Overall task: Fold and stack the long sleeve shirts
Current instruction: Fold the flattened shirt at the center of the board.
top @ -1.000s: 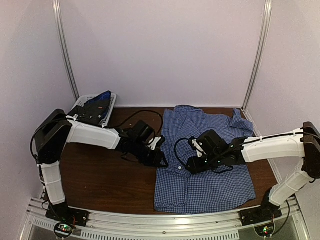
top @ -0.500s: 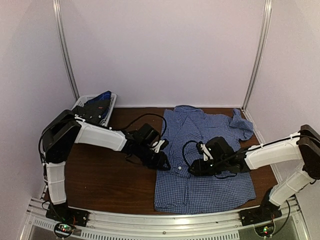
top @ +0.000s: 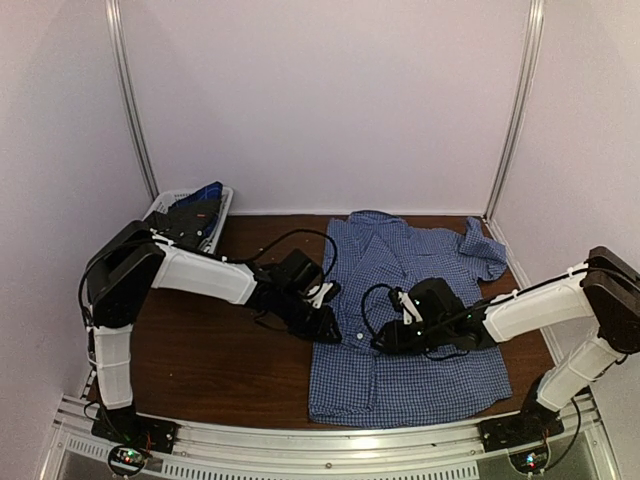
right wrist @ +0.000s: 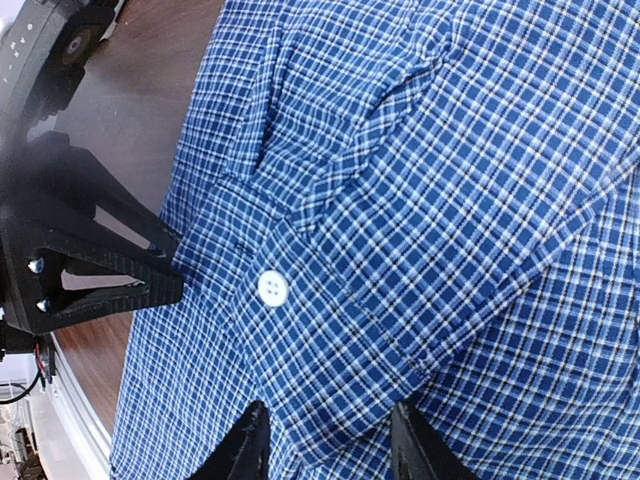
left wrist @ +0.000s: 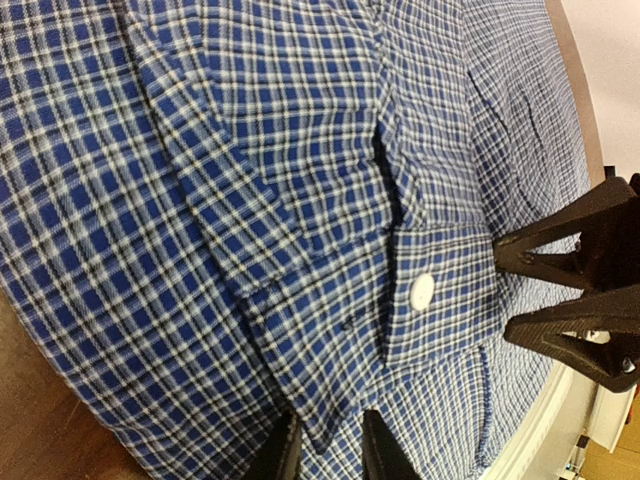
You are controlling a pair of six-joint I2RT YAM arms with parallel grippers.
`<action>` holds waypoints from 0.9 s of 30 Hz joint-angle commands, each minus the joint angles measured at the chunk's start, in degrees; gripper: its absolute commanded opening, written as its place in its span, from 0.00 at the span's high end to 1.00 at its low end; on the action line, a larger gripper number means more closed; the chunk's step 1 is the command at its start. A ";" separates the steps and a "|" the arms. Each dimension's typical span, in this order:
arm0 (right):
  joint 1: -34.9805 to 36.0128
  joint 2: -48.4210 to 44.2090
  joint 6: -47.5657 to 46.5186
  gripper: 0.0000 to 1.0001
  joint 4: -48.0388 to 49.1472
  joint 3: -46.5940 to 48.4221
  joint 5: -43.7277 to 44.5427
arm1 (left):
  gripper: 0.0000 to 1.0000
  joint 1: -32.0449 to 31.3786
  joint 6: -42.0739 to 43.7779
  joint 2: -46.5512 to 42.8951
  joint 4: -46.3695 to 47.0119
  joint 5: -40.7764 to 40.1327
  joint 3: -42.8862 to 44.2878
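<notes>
**Both grippers low on the cuff of the blue check shirt**

The shirt [top: 425, 375] lies spread flat on the right half of the table [top: 210, 350], with its collar toward the back wall. It is a blue-and-white check. One sleeve is folded in over the body. Its cuff [left wrist: 440, 300] lies near the shirt's left edge, with a white button [left wrist: 423, 291] showing.

The left gripper [top: 326, 326] is down at the shirt's left edge. In the left wrist view its fingers [left wrist: 283, 455] stand a little apart over the check cloth, so it is not yet clamped on the shirt.

The right gripper [top: 384, 342] is down on the shirt just to the right of the left one and faces it. The buttoned cuff lies between the two. Its fingers [right wrist: 247, 445] stand apart with check cloth running between them. In the left wrist view their tips sit at the end of the cuff. Whether they pinch the cloth or only straddle it, I cannot tell.

A white basket [top: 160, 207] sits at the back left corner of the table, well apart from the shirt. It holds dark clothing [top: 200, 210].
</notes>
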 commanded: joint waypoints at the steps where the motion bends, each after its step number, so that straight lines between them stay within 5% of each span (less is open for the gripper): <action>1: -0.20 0.81 0.96 0.58 1.98 -0.93 -0.40 | 0.79 -0.56 -0.07 1.06 1.49 0.02 1.66; 18: -0.20 2.12 2.94 0.61 4.07 -1.30 -1.79 | 0.96 -1.38 0.11 0.45 1.47 0.54 1.75; 27: -0.20 0.79 1.90 0.94 0.56 0.93 -1.49 | 1.00 -1.61 0.63 -1.60 -0.34 0.73 1.59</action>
